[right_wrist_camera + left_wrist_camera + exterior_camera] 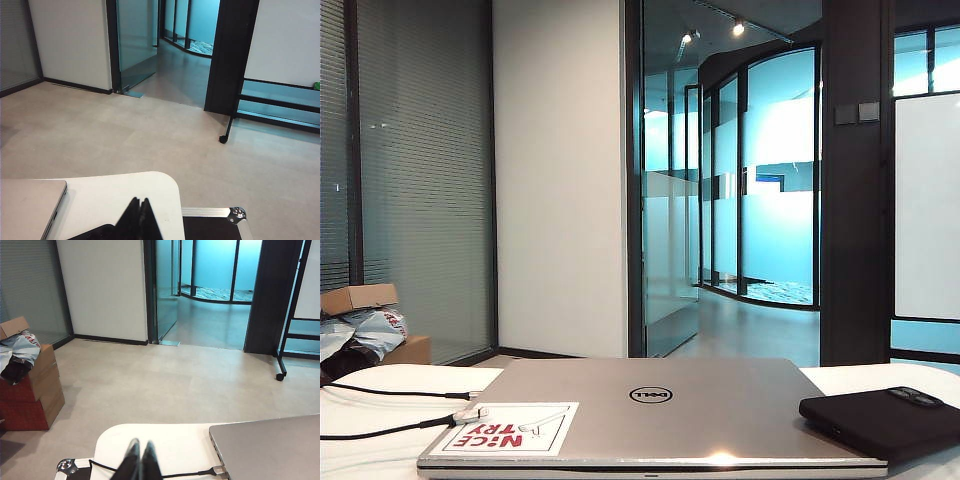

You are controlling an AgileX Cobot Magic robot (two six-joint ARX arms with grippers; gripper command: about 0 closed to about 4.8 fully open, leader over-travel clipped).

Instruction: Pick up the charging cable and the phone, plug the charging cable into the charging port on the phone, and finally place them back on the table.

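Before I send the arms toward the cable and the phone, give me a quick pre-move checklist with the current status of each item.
1. Left end effector shut and empty, above the table edge: not ok for grasping, open it first.
2. Right end effector shut and empty, well above the phone: not ok, open it.
3. Charging cable on the table, silvery plug resting on the laptop sticker: ok, reachable.
4. Phone resting partly on the laptop's right edge, camera bump up: ok.
5. Phone charging port orientation: cannot tell.
6. Second black cord running close behind the charging cable: not ok, risk of grabbing the wrong one.
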